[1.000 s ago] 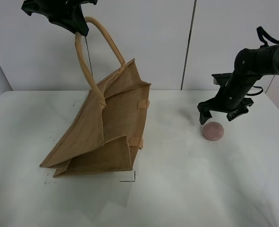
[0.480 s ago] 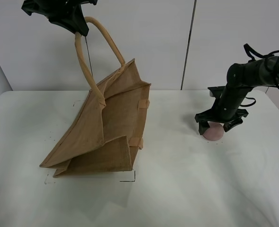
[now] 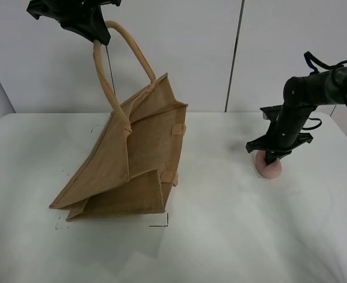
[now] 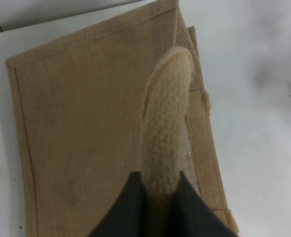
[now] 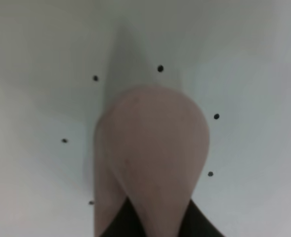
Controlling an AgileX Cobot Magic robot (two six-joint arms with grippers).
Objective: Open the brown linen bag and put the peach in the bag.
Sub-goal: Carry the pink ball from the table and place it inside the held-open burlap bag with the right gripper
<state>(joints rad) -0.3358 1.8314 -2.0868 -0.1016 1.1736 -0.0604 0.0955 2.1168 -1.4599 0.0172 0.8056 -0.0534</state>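
Note:
The brown linen bag point(image 3: 132, 159) hangs tilted, its bottom corner resting on the table and its top lifted by one beige loop handle point(image 3: 126, 47). My left gripper point(image 3: 96, 32) is shut on that handle high at the back left. The left wrist view shows the handle point(image 4: 167, 123) pinched between the dark fingers point(image 4: 192, 212), with the bag's flat side point(image 4: 86, 123) below. The peach point(image 3: 272, 170) sits on the table at the right. My right gripper point(image 3: 270, 160) stands over it, shut on it. In the right wrist view the pink peach point(image 5: 150, 143) looks squeezed between the fingertips point(image 5: 130, 219).
The white table point(image 3: 220, 236) carries a black corner mark point(image 3: 161, 223) by the bag's lower edge. Small black dots point(image 5: 160, 68) ring the peach's spot. A pale wall with a vertical seam point(image 3: 235, 59) stands behind the table.
My right gripper has dropped down over the peach and closed on it. The left gripper and the bag have not moved.

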